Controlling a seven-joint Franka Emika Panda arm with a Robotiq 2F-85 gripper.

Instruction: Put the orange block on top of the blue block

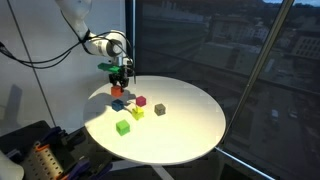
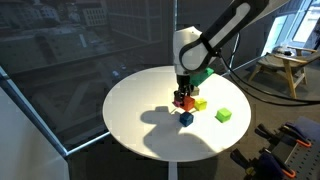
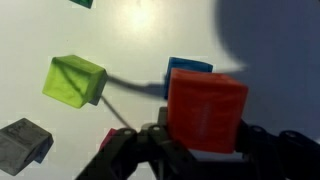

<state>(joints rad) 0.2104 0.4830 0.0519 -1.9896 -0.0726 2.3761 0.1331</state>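
Black robot gripper [image 3: 200, 138] clamped on a small bright orange-red cube [image 3: 205, 110] — small dark blue cube [image 3: 188, 67] peeking out at twelve o'clock.

- table top [image 3: 140, 40]: white, smooth, slight sheen, soft glare spot
- orange block [image 3: 205, 108]: smooth faces, matt; material cannot tell
- blue block [image 3: 188, 68]: same matt look
- yellow-green cube [image 3: 75, 80]: matt, faint streaks on face
- grey cube [image 3: 25, 142]: dull
- gripper fingers [image 3: 140, 155]: black, matt; plastic or rubber unclear
- window glass [image 1: 230, 50]: glossy, faint reflections
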